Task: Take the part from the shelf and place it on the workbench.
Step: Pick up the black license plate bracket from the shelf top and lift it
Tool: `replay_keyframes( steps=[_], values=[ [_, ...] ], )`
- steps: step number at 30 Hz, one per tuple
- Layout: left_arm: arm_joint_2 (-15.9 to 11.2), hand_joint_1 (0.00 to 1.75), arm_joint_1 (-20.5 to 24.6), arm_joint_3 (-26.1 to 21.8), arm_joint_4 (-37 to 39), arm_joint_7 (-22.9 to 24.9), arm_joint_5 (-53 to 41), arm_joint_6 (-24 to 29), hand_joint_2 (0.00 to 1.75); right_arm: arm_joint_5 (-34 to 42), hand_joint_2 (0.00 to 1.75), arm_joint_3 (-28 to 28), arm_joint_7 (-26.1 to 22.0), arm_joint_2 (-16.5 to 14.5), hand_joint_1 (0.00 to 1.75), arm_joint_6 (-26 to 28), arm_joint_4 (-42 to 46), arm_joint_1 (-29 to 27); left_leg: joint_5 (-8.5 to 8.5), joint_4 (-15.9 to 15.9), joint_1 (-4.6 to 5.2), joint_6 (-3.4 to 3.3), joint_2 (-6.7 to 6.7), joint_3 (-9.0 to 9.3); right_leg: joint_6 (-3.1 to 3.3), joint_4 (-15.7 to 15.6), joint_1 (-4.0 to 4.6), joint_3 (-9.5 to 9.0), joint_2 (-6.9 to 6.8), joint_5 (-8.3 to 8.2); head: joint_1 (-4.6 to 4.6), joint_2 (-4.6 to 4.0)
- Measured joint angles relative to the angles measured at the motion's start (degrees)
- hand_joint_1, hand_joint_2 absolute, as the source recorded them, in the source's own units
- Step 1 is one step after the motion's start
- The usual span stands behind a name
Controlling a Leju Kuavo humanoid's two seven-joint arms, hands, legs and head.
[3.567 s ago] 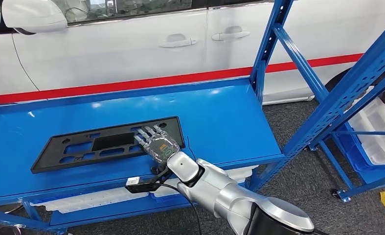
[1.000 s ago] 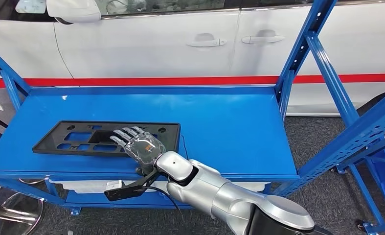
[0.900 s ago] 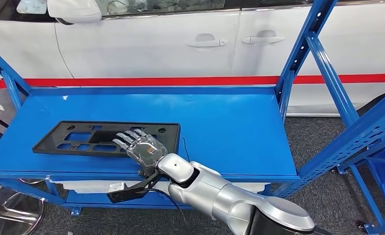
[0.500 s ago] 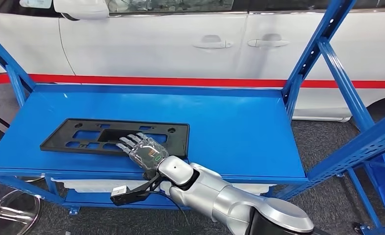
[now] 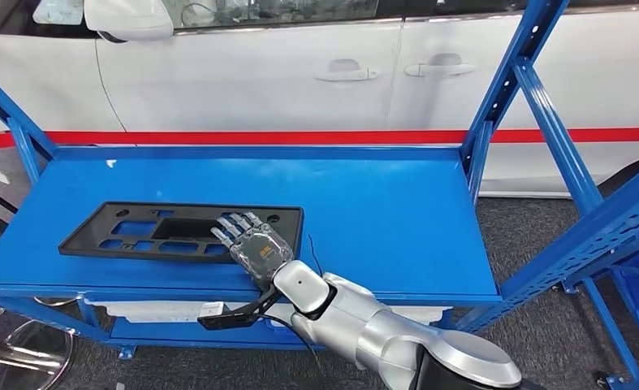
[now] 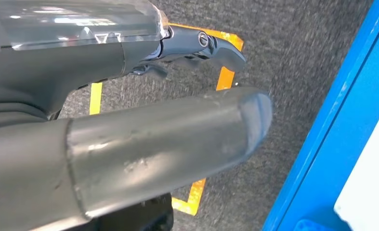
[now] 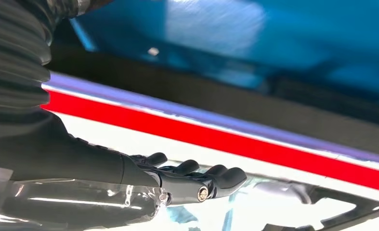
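The part [image 5: 178, 231] is a flat black rectangular panel, lying face-up on the top deck of the blue shelf [image 5: 381, 203], in the left half near the front edge. Its long axis runs left to right, roughly parallel to that front edge, with the left end tapering slightly nearer the edge in the head view. Several rectangular cut-outs pierce it, the blue deck showing through them, and a larger dark recess sits near its middle; small round holes mark the far rim.

The right hand [image 5: 251, 244] lies over the part's right end, palm down, fingers [image 5: 233, 226] stretched out flat and slightly apart across the panel's surface; whether the thumb hooks under the edge cannot be told. In the right wrist view the right hand's dark fingers [image 7: 197, 175] are extended in a row. The silver right arm [image 5: 364, 325] comes up from the lower right, a black cable hanging below it.

In the left wrist view the left hand [image 6: 129, 96] hangs over grey carpet [image 6: 293, 57] with yellow floor tape [image 6: 221, 82], thumb straight, fingers partly curled, holding nothing.

Behind the shelf stands a white car [image 5: 300, 73] with a red stripe.
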State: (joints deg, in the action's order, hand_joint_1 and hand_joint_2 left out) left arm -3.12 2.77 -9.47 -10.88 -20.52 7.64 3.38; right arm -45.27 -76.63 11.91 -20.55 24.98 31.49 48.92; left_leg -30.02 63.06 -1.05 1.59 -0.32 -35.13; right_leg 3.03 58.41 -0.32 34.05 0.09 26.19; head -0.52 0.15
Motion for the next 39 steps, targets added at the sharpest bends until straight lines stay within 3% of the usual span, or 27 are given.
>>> replay_keyframes(
  steps=[2, 3, 4, 6, 8, 9, 13, 15, 17, 18, 19, 20, 23, 25, 28, 30, 32, 33, 34, 35, 37, 39],
  values=[
    [0.0, 0.0, 0.1, 0.0, 0.0, 0.0, -0.2, 0.1, 0.0, -1.1, 1.75, 0.0, 1.2, 0.0, 0.0, 0.5, -0.7, 0.0, -3.15, 7.3, -0.13, 0.49, 0.01, -3.42, 0.12, 0.1, 0.04, 0.09, -0.08, 0.0, 0.0, 0.0],
    [0.0, 0.0, 0.1, 0.0, 0.0, 0.0, -0.3, 0.1, 0.0, -1.4, 1.75, 0.0, 1.7, 0.0, 0.0, 0.7, -1.2, -0.1, -3.59, 9.6, -0.18, 0.64, 0.02, -4.54, 0.14, 0.2, 0.06, 0.11, -0.1, 0.03, 0.0, 0.0],
    [0.0, 0.0, 0.1, 0.0, 0.0, 0.0, -0.4, 0.1, 0.0, -1.6, 1.75, 0.0, 2.0, 0.0, 0.0, 1.0, -1.6, -0.1, -2.89, 9.7, -0.2, 0.71, 0.02, -4.69, 0.14, 0.2, 0.07, 0.11, -0.09, 0.08, -0.01, 0.0],
    [-0.1, 0.0, 0.2, 0.0, 0.0, 0.1, -0.5, 0.1, 0.0, -1.7, 1.75, 0.0, 2.3, 0.0, 0.0, 1.5, -2.4, 0.0, 1.11, 3.6, -0.23, 0.58, 0.08, -1.88, 0.01, 0.3, 0.05, -0.07, -0.02, 0.25, -0.01, 0.0],
    [-0.2, 0.0, 0.4, -0.1, 0.0, 0.1, -0.7, 0.1, 0.0, -2.1, 1.75, 0.0, 2.6, 0.0, 0.0, 1.9, -3.2, 0.3, 3.79, -3.6, -0.02, 0.12, 0.09, 1.58, -0.35, 0.5, 0.24, -0.14, 0.05, 0.4, 0.0, 0.0],
    [-0.2, 0.0, 0.5, -0.1, 0.0, 0.0, -0.8, 0.1, 0.0, -2.6, 1.75, 0.0, 2.9, -0.1, 0.0, 2.1, -3.7, 0.5, 4.08, -5.3, 0.13, -0.18, 0.07, 2.37, -0.59, 0.5, 0.34, -0.08, 0.08, 0.39, 0.0, 0.0],
    [-0.2, 0.0, 0.5, -0.4, 0.0, 0.0, -1.2, 0.1, 0.0, -7.4, 1.75, 0.0, 6.0, 0.0, 0.0, 1.8, -5.3, 1.0, 4.37, -6.5, 0.14, -1.69, 0.05, 2.78, -1.79, 1.0, 0.32, 0.11, 0.07, 0.85, 0.02, 0.0],
    [-0.2, 0.0, 0.6, -0.5, 0.0, 0.0, -1.5, 0.1, 0.0, -10.0, 1.75, 0.0, 7.8, 0.0, 0.86, 1.1, -6.2, 1.1, 4.72, -7.0, -0.09, -2.46, 0.19, 2.93, -2.24, 5.2, 0.25, 1.9, 0.07, 3.66, 0.02, 0.0],
    [-0.3, 0.0, 0.7, -0.6, 0.0, 0.0, -1.6, 0.1, 0.0, -11.5, 1.75, -0.1, 8.8, 0.0, 1.73, 0.6, -7.2, 0.9, 4.76, -7.0, 0.0, -2.77, 0.23, 2.81, -2.52, 12.8, 0.1, 5.39, 0.07, 7.27, 0.01, 0.0],
    [-0.3, 0.0, 0.6, -0.7, 0.0, 0.0, -1.7, 0.1, 0.0, -11.9, 1.75, -0.1, 9.1, 0.0, 1.75, 0.5, -7.7, 0.7, 4.76, -6.9, 0.03, -2.79, 0.23, 2.77, -2.62, 15.5, 0.03, 6.67, 0.07, 8.08, 0.02, 0.0],
    [-0.3, 0.0, 0.6, -0.8, 0.0, 0.0, -1.7, 0.1, 0.0, -12.2, 1.75, -0.1, 9.2, 0.1, 1.75, 0.4, -8.1, 0.7, 4.74, -6.9, 0.05, -2.78, 0.22, 2.75, -2.67, 16.3, -0.03, 7.05, 0.06, 7.78, 0.02, 0.0],
    [-0.3, 0.0, 0.6, -0.9, 0.0, 0.0, -1.7, 0.1, 0.0, -12.3, 1.75, -0.1, 9.2, 0.1, 1.75, 0.3, -8.4, 0.6, 4.71, -6.7, 0.05, -2.74, 0.17, 2.75, -2.64, 14.7, -0.07, 6.24, 0.05, 6.39, 0.02, 0.0],
    [-0.3, 0.0, 0.6, -0.9, 0.0, 0.0, -1.7, 0.1, 0.0, -12.4, 1.75, -0.1, 9.1, 0.1, 1.74, -0.2, -8.9, 0.7, 4.35, -6.1, 0.21, -2.24, -0.01, 2.62, -2.07, 3.8, -0.02, 0.88, 0.05, 1.57, 0.01, 0.0],
    [-0.3, 0.0, 0.7, -1.0, 0.0, 0.0, -1.8, 0.1, 0.0, -12.4, 1.75, -0.1, 9.0, 0.1, 1.72, -0.6, -9.0, 0.6, 4.2, -5.8, 0.37, -1.66, -0.06, 2.38, -1.66, 1.0, 0.2, -0.31, 0.08, 1.06, 0.01, 0.0],
    [-0.3, 0.0, 0.6, -1.2, 0.0, -0.1, -1.8, 0.0, 0.0, -12.4, 1.75, -0.1, 8.9, 0.0, 1.68, -0.8, -9.2, 0.7, 3.82, -5.5, 0.15, -0.67, -0.02, 2.14, -0.76, 0.5, 0.14, -0.32, 0.04, 0.62, 0.01, 0.0],
    [-0.4, 0.0, 0.7, -1.3, 0.0, -0.2, -1.8, -0.2, 0.0, -12.5, 1.75, -0.1, 8.9, -0.1, 1.66, -1.0, -9.2, 0.7, 1.31, -1.8, 0.0, -0.09, 0.03, 0.59, -0.2, 0.1, -0.18, -0.48, -0.09, 0.28, 0.01, 0.0],
    [-0.5, 0.0, 0.6, -1.4, 0.0, -0.4, -1.8, -0.4, 0.0, -12.9, 1.75, -0.1, 8.9, -0.2, 1.66, -1.2, -9.3, 0.6, -2.38, 5.6, -0.11, 0.36, 0.05, -2.7, -0.06, 0.1, -0.17, -0.38, -0.18, 0.23, 0.01, 0.0],
    [-0.5, 0.0, 0.5, -1.5, 0.0, -0.5, -1.8, -0.5, 0.0, -13.0, 1.75, -0.1, 8.9, -0.2, 1.66, -1.3, -9.3, 0.6, -3.41, 8.8, -0.15, 0.52, 0.06, -4.16, -0.05, 0.1, -0.16, -0.31, -0.19, 0.23, 0.0, 0.0],
    [-0.5, 0.0, 0.5, -1.5, 0.0, -0.5, -1.8, -0.5, 0.0, -13.1, 1.75, -0.1, 8.9, -0.2, 1.66, -1.3, -9.3, 0.6, -3.37, 10.1, -0.19, 0.61, 0.06, -4.81, -0.06, 0.2, -0.16, -0.28, -0.18, 0.25, 0.01, 0.0],
    [-0.5, 0.0, 0.4, -1.5, 0.0, -0.5, -1.8, -0.5, 0.0, -13.2, 1.75, -0.1, 8.9, -0.2, 1.66, -1.3, -9.3, 0.6, -2.19, 9.1, -0.24, 0.64, 0.08, -4.33, -0.08, 0.2, -0.17, -0.32, -0.16, 0.29, 0.01, 0.0],
    [-0.6, 0.0, 0.4, -1.6, 0.0, -0.6, -1.8, -0.6, 0.0, -13.3, 1.75, -0.1, 8.9, -0.2, 1.69, -1.4, -9.4, 0.6, 1.78, 1.7, -0.34, 0.53, 0.19, -0.76, -0.25, 0.3, -0.2, -0.56, -0.07, 0.44, 0.01, 0.0],
    [-0.7, 0.0, 0.5, -1.7, 0.0, -0.7, -1.9, -0.7, 0.0, -13.3, 1.75, -0.1, 8.8, -0.2, 1.72, -1.4, -9.4, 0.7, 3.78, -4.7, -0.14, 0.12, 0.28, 2.38, -0.71, 0.4, 0.0, -0.57, 0.14, 0.53, 0.01, 0.0]
  ],
)
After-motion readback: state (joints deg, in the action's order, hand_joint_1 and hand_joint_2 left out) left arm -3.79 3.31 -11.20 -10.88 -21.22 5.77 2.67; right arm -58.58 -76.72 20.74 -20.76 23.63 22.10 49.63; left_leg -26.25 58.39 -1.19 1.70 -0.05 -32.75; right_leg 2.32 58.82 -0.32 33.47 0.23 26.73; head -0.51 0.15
